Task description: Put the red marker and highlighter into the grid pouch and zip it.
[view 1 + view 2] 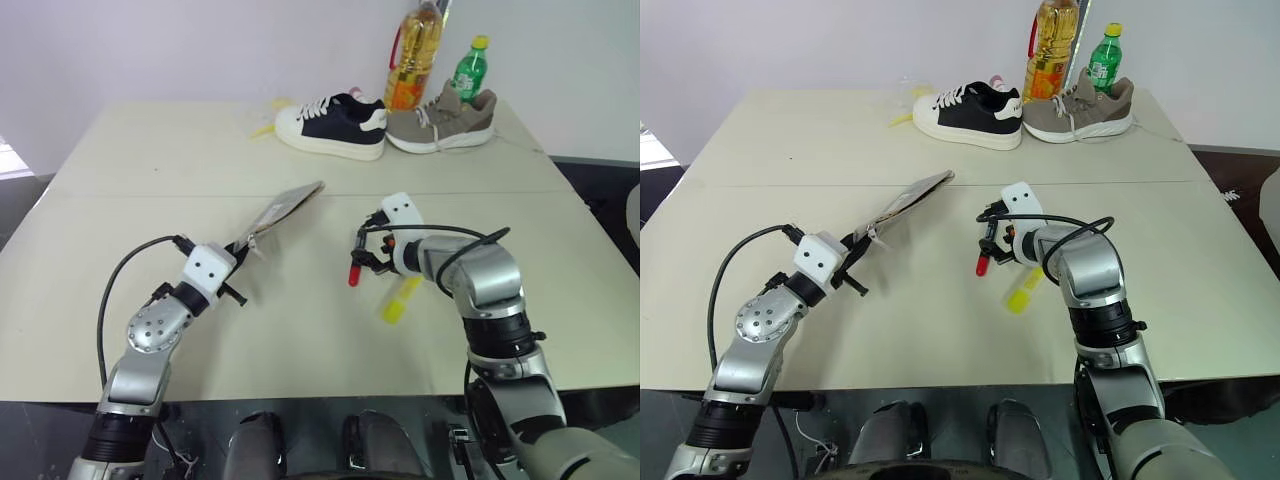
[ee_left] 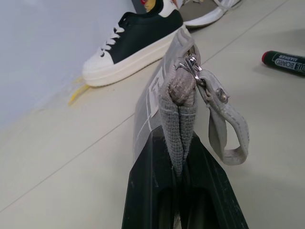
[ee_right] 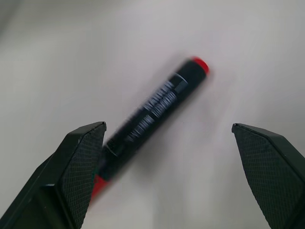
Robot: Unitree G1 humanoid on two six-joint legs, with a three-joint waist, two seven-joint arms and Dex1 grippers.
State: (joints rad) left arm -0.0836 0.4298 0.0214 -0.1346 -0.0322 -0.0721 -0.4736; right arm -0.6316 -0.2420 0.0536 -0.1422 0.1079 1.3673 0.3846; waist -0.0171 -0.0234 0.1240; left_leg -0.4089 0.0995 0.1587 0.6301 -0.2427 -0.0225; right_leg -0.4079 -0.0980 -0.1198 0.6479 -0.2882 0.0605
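While the limp grey grid-lined fabric pouch [image 2: 167, 90] is pinched at its end by the left gripper [image 1: 232, 268], the slim, rigid, light red-and-black marker [image 3: 152, 112] is best taken mid-barrel by the spread right gripper [image 1: 362, 252].

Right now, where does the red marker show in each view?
Left eye: marker mid-table, under the right fingers.
Right eye: mid-table, beside the highlighter.
Left wrist: at the right edge, past the pouch.
Right wrist: centre, between open fingers.
Shared landmark: the dark sneaker.
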